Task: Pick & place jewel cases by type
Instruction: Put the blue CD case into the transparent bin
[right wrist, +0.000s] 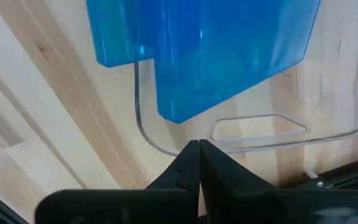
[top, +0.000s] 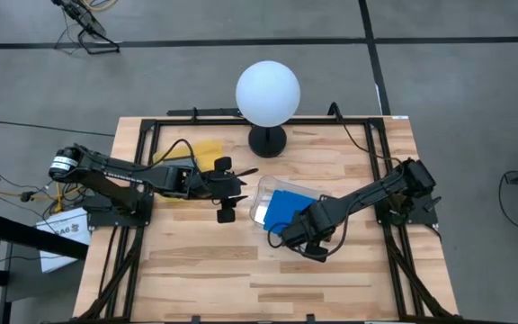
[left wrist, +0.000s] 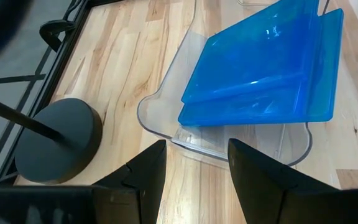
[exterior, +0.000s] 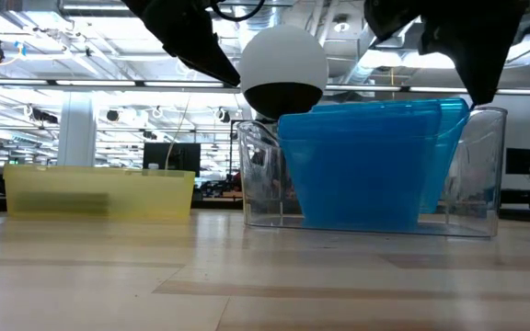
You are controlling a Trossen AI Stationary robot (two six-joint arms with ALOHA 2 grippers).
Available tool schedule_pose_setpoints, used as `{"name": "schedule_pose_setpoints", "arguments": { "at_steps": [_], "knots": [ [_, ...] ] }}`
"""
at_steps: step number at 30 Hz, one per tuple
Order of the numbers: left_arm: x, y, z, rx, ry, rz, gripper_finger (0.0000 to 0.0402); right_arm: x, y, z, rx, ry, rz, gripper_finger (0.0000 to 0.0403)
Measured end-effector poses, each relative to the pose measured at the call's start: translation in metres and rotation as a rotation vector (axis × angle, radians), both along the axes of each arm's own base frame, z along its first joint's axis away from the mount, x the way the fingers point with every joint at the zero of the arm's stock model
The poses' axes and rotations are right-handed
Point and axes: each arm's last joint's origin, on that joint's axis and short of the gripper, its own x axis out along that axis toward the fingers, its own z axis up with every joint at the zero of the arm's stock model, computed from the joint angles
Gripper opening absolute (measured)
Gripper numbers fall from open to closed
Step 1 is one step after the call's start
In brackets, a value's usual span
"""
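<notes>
Nearest the front edge of the table we see bare wooden planks, and just past them our right gripper [top: 288, 236] hangs at the near rim of the clear plastic tray [top: 261, 193]. Its fingers are pressed together with nothing between them; in the right wrist view the tips meet just above the tray's lip. The blue jewel cases [top: 281, 207] rest inside that tray, at least two of them stacked and leaning at a slant toward its near side, their corners standing above the rim in the low view.

High above the table, our left gripper [top: 226, 191] hovers, fingers parted and empty, pointing toward the tray. Behind it lies the yellow tray [top: 207, 150], well apart from the clear one, and we cannot see anything inside it. Farthest back stands the white globe lamp [top: 267, 93] on its dark base.

We judge the risks to be these: our closed right fingers could catch the tray's lip and drag or tip the light tray, and the leaning cases could slide flat or topple out if it is knocked. Our two grippers are also near each other and might collide.
</notes>
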Motion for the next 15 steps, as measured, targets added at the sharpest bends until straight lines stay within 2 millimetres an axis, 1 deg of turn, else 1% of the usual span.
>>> {"name": "schedule_pose_setpoints", "arguments": {
  "at_steps": [5,10,15],
  "knots": [
    [0.000,0.000,0.000,0.001,0.000,0.000,0.0166,0.002,-0.001,-0.006,0.022,-0.009,-0.009,0.0001],
    [0.000,0.000,0.000,0.001,0.000,0.000,0.0166,0.001,-0.004,-0.020,0.043,0.006,-0.020,0.0000],
    [0.000,0.000,0.000,0.004,0.001,-0.003,0.0166,0.003,-0.006,-0.026,0.036,-0.020,-0.014,0.0000]
  ]
}}
